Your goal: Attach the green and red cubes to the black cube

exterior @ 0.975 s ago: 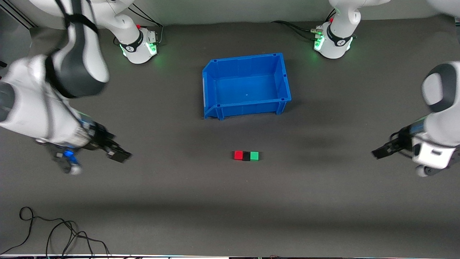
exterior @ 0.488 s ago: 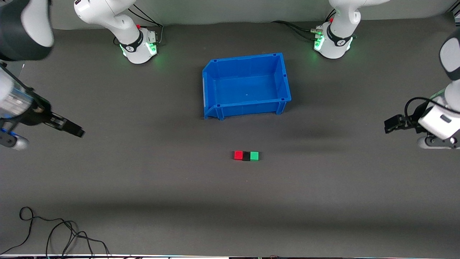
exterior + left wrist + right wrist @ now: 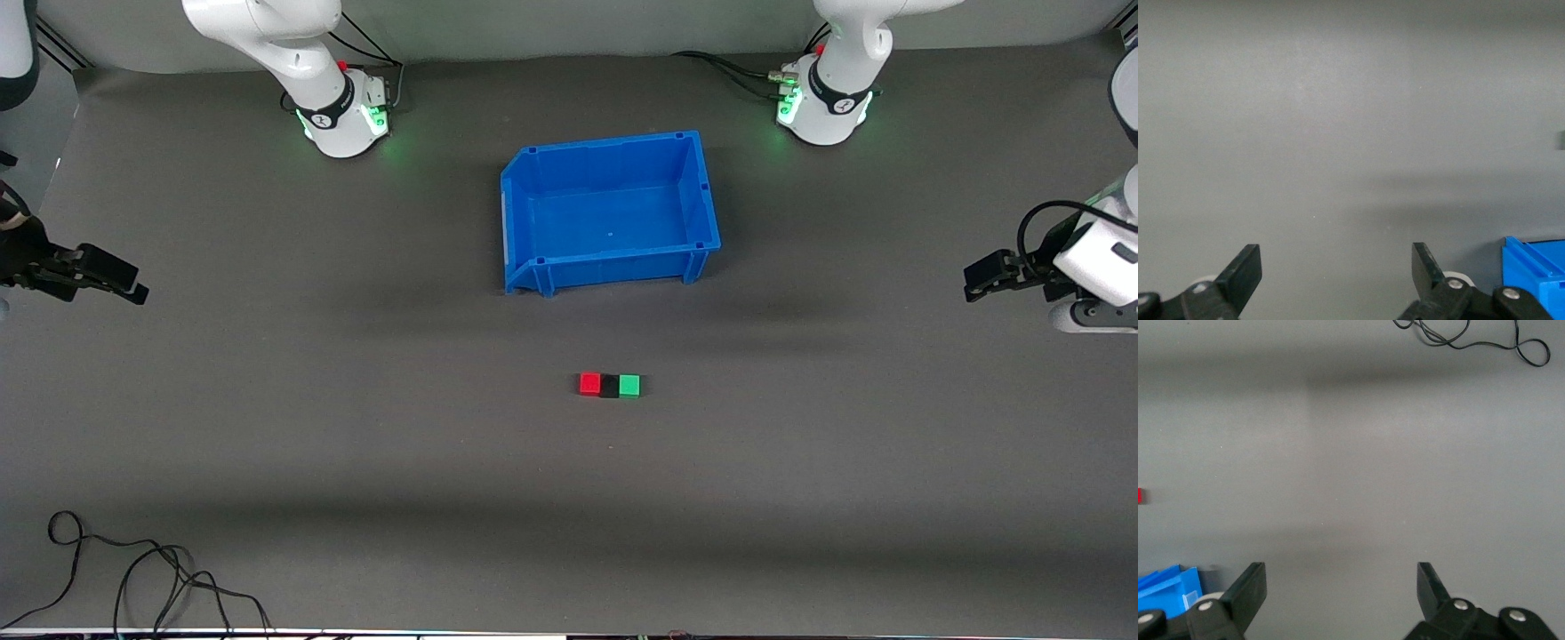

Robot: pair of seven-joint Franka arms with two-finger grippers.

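A red cube (image 3: 589,383), a black cube (image 3: 609,385) and a green cube (image 3: 629,385) lie side by side in one row on the dark mat, touching, the black one in the middle. The row sits nearer the front camera than the blue bin (image 3: 702,191). My right gripper (image 3: 124,283) hangs open and empty over the mat at the right arm's end of the table. My left gripper (image 3: 976,287) hangs open and empty at the left arm's end. Both are far from the cubes. A sliver of the red cube (image 3: 1140,495) shows in the right wrist view.
The blue bin stands empty between the arm bases and the cubes; its corner shows as blue bin (image 3: 1538,273) in the left wrist view and blue bin (image 3: 1168,590) in the right wrist view. A black cable (image 3: 133,569) lies near the front edge at the right arm's end.
Both arms have swung outward, away from the cubes toward their own ends of the table. The three cubes have not moved.
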